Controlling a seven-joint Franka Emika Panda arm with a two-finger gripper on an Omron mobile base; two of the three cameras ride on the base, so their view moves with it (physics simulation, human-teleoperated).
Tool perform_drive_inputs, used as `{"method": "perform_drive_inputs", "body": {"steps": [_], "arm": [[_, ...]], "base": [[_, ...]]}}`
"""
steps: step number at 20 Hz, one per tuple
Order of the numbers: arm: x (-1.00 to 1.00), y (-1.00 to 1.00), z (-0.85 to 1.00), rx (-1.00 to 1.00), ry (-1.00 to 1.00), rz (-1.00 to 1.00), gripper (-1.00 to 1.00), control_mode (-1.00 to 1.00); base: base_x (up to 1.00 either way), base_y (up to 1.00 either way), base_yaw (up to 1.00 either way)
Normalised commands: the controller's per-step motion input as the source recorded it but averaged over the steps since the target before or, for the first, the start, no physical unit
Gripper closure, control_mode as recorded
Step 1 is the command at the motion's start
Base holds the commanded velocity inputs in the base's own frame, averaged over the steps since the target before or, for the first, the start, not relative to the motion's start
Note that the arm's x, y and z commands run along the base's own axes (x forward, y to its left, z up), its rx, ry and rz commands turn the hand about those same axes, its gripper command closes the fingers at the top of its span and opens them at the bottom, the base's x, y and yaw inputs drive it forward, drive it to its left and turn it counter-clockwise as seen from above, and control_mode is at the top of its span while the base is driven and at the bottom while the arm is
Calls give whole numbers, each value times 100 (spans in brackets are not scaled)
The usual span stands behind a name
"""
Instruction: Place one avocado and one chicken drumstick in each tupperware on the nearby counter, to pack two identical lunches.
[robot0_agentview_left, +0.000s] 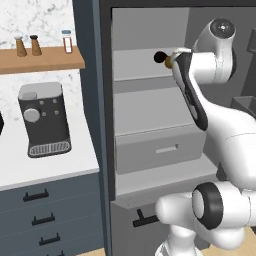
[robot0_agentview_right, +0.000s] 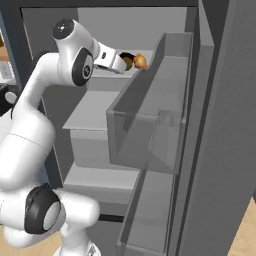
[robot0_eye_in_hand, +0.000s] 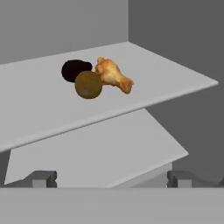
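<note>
Two avocados (robot0_eye_in_hand: 88, 84) & drumstick (robot0_eye_in_hand: 113, 75) touching on fridge shelf (robot0_eye_in_hand: 39, 105); end effector (robot0_eye_in_hand: 112, 178) spread, empty.

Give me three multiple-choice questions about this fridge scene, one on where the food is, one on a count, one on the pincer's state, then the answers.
1. The chicken drumstick lies:
A. on a fridge shelf
B. in the drawer
C. on the counter

2. Round fruits beside the drumstick:
A. none
B. two
C. four

3. The pincer is:
A. shut on the drumstick
B. shut on a bottle
C. open, holding nothing

Answers: 1 A, the hand view shows it on the upper shelf; 2 B, one dark avocado and one olive-brown avocado; 3 C, its fingertips stand wide apart, short of the food.
</note>
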Motion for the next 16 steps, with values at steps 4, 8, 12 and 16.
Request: {"method": "perform_drive_inputs", "body": {"steps": [4,8,12,16], "arm": [[44,0,-36,0,0,0,-100,-100],[47,0,-24,0,0,0,-100,-100],[58,0,-10,0,0,0,-100,-100],[61,0,0,0,2,0,-100,-100]], "base": [[0,0,0],[0,0,0],[0,0,0],[0,0,0]]}}
